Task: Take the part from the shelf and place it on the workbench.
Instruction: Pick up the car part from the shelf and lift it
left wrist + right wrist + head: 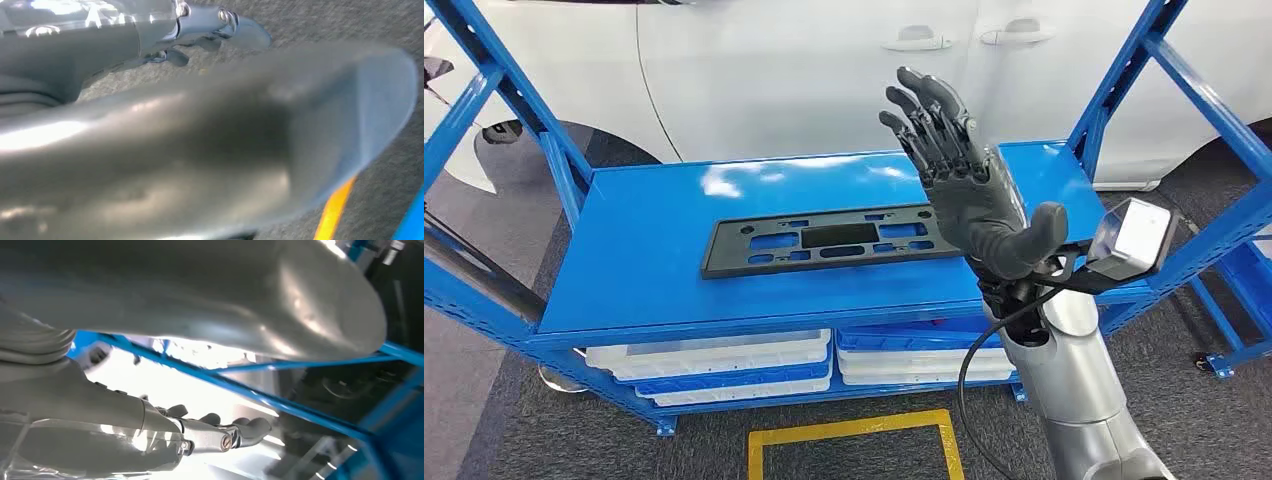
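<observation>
Blue steel shelf [624, 270] carries a flat black slotted plastic panel [824, 243], probably light, stiff, slightly flexible; grip its long edge. Right hand [964, 180] hovers spread, empty, above the panel's right end; left hand's [210, 145] state I cannot tell.

The robot's right arm [1074, 370] was a smooth silver tube with a black cable [984, 345] looped beside it, ending in a grey right hand [969, 180] with darker segmented fingers [924, 120] — a small silver camera box [1136, 238] at the wrist — and bright screws [226, 441] showed along one finger.
</observation>
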